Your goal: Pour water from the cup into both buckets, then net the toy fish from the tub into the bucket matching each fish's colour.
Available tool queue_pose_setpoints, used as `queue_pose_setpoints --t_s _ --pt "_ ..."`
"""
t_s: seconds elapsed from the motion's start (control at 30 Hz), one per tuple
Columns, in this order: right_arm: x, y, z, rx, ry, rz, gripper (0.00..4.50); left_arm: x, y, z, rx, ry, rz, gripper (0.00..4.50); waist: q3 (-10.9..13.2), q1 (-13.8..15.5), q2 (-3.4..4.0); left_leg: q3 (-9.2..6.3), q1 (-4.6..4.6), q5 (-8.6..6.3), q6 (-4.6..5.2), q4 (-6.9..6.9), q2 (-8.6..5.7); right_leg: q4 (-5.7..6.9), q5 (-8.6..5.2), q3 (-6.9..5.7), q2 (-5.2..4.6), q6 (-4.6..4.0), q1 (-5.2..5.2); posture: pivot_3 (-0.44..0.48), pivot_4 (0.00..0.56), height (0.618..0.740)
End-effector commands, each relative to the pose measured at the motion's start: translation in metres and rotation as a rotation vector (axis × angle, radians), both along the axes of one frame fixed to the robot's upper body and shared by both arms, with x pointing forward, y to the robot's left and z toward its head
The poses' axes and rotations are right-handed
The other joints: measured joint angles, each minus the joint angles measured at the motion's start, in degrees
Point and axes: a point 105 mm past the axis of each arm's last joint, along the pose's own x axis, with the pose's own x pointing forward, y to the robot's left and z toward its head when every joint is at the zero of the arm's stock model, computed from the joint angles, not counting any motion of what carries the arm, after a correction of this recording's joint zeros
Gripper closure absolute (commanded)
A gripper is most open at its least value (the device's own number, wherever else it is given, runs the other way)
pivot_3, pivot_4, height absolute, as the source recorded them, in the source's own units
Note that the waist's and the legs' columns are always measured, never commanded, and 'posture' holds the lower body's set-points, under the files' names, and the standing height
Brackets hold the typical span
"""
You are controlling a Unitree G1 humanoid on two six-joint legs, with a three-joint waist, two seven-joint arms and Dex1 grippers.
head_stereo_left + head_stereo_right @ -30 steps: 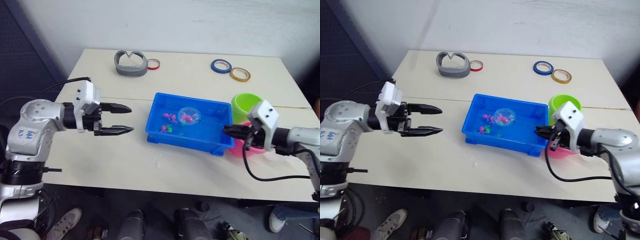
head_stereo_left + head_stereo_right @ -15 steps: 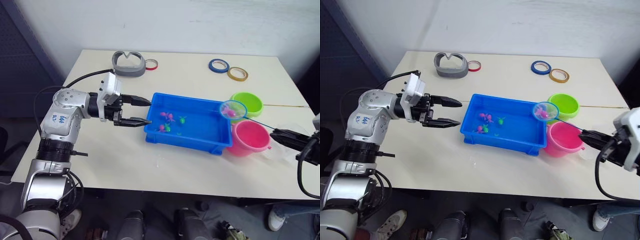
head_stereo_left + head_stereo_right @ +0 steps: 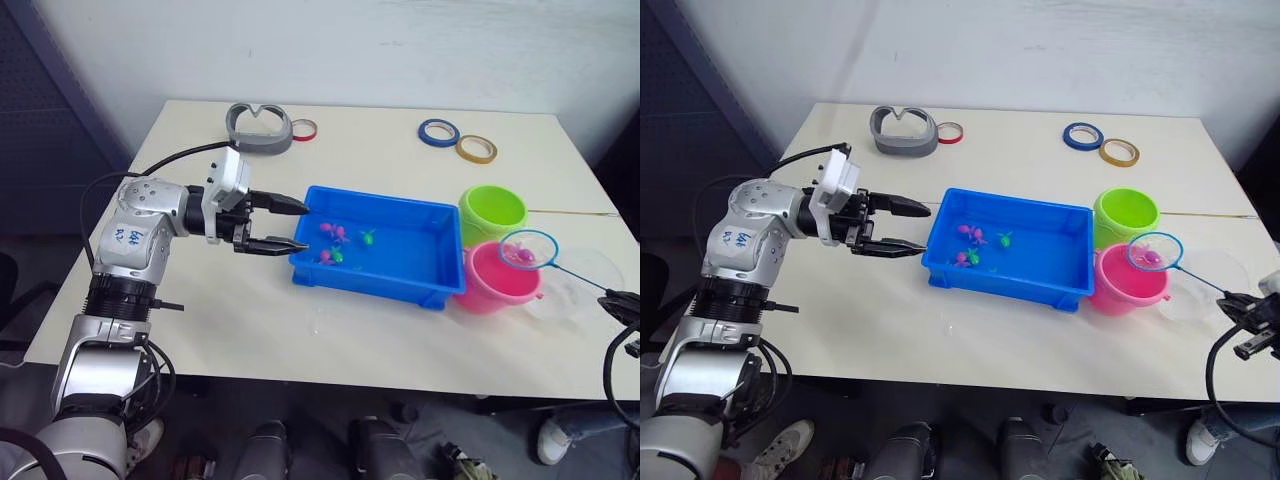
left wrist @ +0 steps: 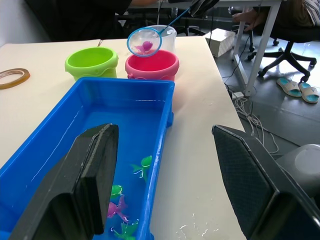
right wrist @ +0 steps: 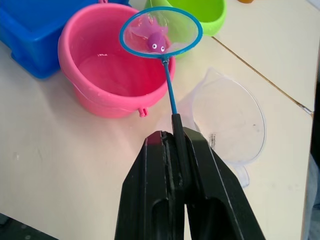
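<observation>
Net (image 5: pixel 161 33) hoop-first toward pink bucket (image 5: pixel 112 75)

We note left arm (image 3: pixel 135 235): silver-grey rounded metal housings, blue handwritten marks on upper segment, black ring joints between sections. White boxy wrist block (image 3: pixel 225 180) with small dark screws. Black cable loops from behind wrist block down past elbow; more black cables coil lower by torso. Left gripper (image 3: pixel 272 224): two tapered black fingers, glossy. Right gripper (image 5: pixel 176 150): black flat-sided fingers; black cable (image 3: pixel 612 375) curves below it.
</observation>
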Motion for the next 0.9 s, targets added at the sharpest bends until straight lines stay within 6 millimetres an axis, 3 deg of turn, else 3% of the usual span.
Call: queue_pose_setpoints --t_s 0.03,0.27,0.43,0.9 --pt "-0.002 0.002 0.0 -0.176 -0.002 0.036 4.5 -0.005 -0.002 0.008 -0.004 -0.033 -0.02 1.21 0.0 0.04 0.0 -0.02 0.03 0.0 0.0 0.0 0.0 0.0 0.0 0.03 0.01 0.0 0.03 0.0 0.15 0.74" --pt "0.004 0.008 0.002 -0.408 -0.069 0.101 4.5 -0.005 -0.002 0.007 0.0 -0.027 -0.02 1.21 0.0 -0.07 0.0 0.1 0.27 0.0 0.0 -0.04 -0.01 -0.05 -0.01 0.03 0.04 0.01 0.21 0.0 0.15 0.74" --pt "0.014 0.012 0.015 -0.613 -0.17 0.162 4.5 -0.005 -0.003 0.007 0.0 -0.025 -0.024 1.21 0.0 -0.03 0.0 0.15 0.3 0.01 -0.02 -0.04 -0.01 -0.05 -0.01 0.03 0.05 0.01 0.22 0.0 0.15 0.74" --pt "0.012 0.004 0.014 -1.005 -0.187 0.322 4.5 -0.006 -0.001 0.006 0.0 -0.019 -0.015 1.21 0.0 -0.13 -0.01 0.3 0.35 0.02 0.0 -0.06 -0.02 -0.06 -0.01 0.13 0.19 0.0 0.22 0.0 0.15 0.74"
